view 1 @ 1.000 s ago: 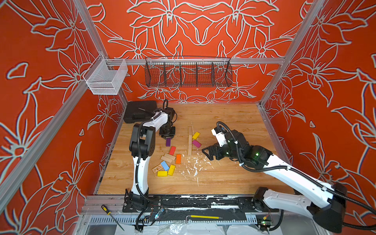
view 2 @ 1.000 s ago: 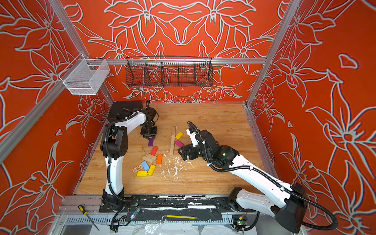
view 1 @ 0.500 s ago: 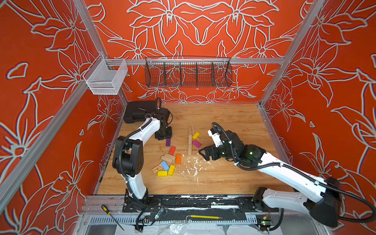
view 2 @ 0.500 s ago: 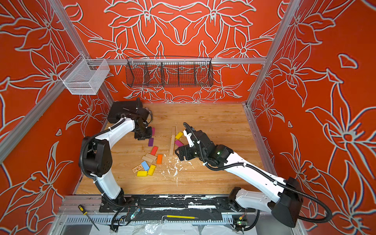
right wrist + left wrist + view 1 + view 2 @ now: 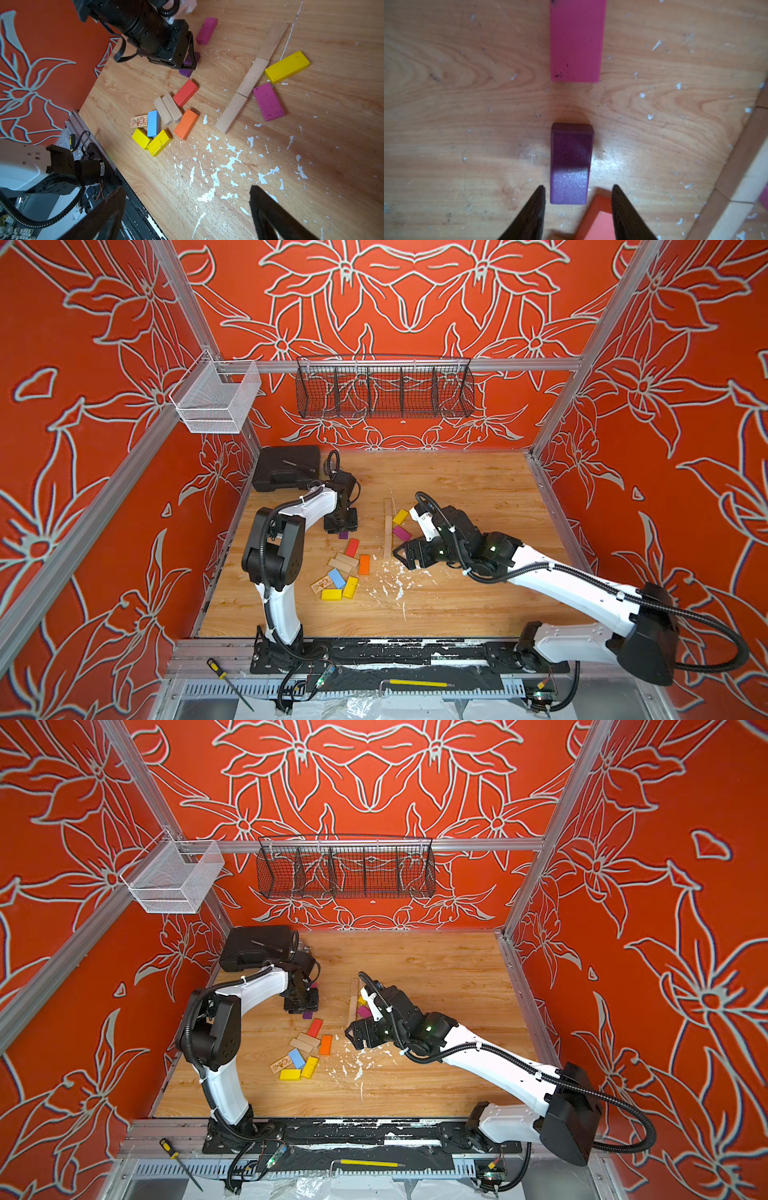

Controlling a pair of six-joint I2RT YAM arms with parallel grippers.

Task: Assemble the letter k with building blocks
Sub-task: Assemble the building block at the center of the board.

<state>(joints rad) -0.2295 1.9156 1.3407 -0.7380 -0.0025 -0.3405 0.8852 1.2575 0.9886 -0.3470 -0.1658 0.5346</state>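
Left wrist view: left gripper (image 5: 578, 188) jaws parted, straddling purple block (image 5: 571, 162) on the table (image 5: 467, 83), not touching; red block (image 5: 600, 216) sits by one tip. Beyond lies magenta block (image 5: 576, 41). Farther off, right gripper (image 5: 187, 187) gapes empty. Risk: off-centre closing could twist purple or snag red.

Block cluster (image 5: 343, 562) left of plank line (image 5: 388, 526); two blocks (image 5: 400, 516) right.

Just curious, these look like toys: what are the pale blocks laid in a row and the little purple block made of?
Pale blocks: bare, matte wood by the look; grain lines show. Purple block: likely wood too, under glossy paint; it catches a highlight with a pebbled sheen, so the core is unseen.
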